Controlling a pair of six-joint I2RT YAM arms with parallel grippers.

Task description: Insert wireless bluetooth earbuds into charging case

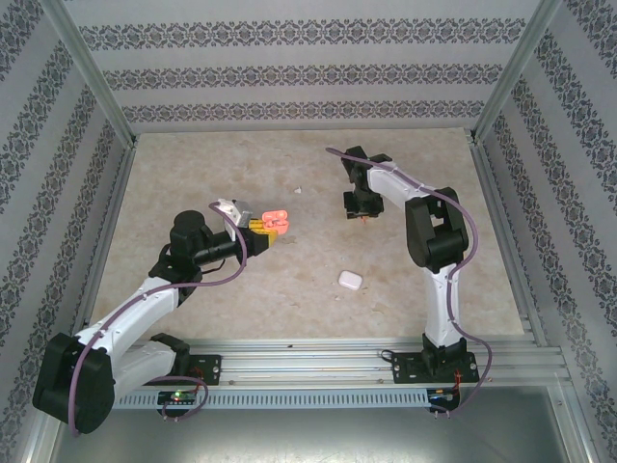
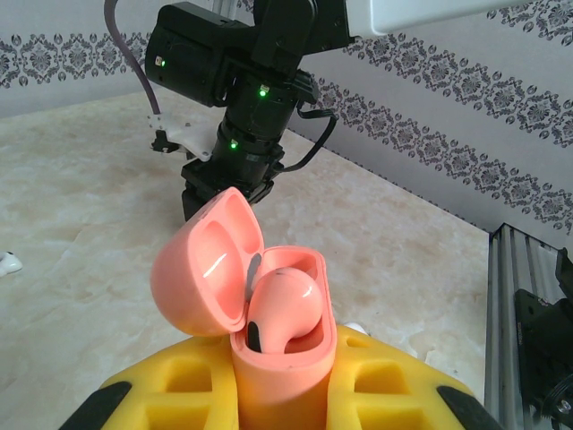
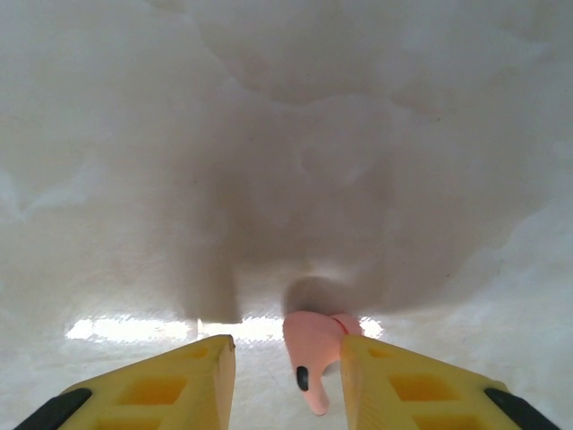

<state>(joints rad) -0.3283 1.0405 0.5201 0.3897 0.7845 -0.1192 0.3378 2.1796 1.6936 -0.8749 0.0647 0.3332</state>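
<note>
one small pink bud-shaped earbud (image 3: pixel 313 354) lies on the pale marbled surface (image 3: pixel 286 134), inside the right end effector (image 3: pixel 286 351), which is narrow around it with a gap on one side. close slowly and evenly so the bud does not pop away. the left end effector (image 1: pixel 256 230) grips the open pink plastic charging case (image 2: pixel 285 385), a second earbud (image 2: pixel 286 309) already inside. its free slot is hard to see.

Beige marbled stone-look desk (image 1: pixel 289 289), faint glare patches. White wall panels with grey floral stripes (image 1: pixel 289 68) enclose three sides. Slotted aluminium rail (image 1: pixel 308 352) along near edge.
</note>
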